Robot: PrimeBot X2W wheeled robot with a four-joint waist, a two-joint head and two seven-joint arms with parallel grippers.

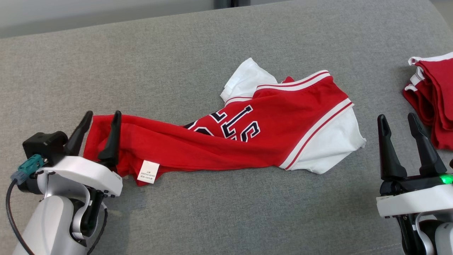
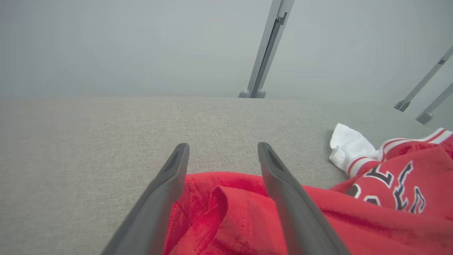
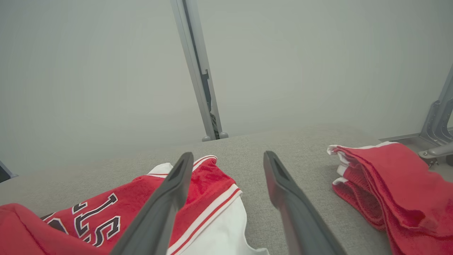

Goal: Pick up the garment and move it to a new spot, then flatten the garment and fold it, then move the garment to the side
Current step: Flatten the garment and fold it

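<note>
The garment (image 1: 247,134), a red jersey with white sleeves and dark lettering, lies crumpled and stretched across the grey surface. Its left end sits between the spread fingers of my left gripper (image 1: 102,118), which is open over the red cloth (image 2: 230,212). The left wrist view shows a raised fold between those fingers. My right gripper (image 1: 398,121) is open at the lower right, just right of the jersey's white sleeve (image 3: 219,230), with nothing between its fingers (image 3: 226,159).
A stack of folded red and white garments (image 1: 433,95) lies at the right edge, also in the right wrist view (image 3: 389,191). The grey padded surface (image 1: 177,53) runs wide behind the jersey. Metal posts (image 2: 265,53) stand beyond its far edge.
</note>
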